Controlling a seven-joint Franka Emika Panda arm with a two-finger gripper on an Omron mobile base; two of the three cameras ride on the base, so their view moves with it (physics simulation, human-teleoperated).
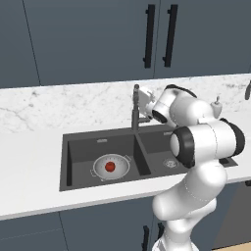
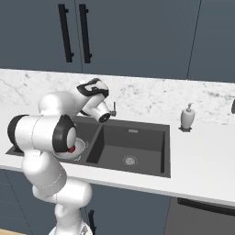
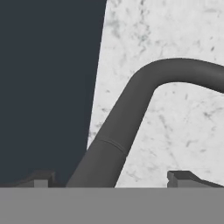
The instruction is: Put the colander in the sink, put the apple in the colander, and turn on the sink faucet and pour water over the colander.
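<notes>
Colander (image 1: 111,167) sitting in the left basin of the sink (image 1: 73,162), apple (image 1: 110,166) inside it. Gripper (image 3: 111,179) wide open, fingertips (image 3: 181,177) either side of the faucet (image 3: 131,113) pipe, not clamping anything. Up at faucet height against the marble backsplash (image 3: 183,35), right above the divider between basins. White pump bottle (image 2: 187,117) standing on the table (image 2: 202,160) off to the right.

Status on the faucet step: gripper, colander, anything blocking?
Gripper open, jaws either side of the sink faucet. Apple in colander, left basin of sink. Nothing in the way.
</notes>
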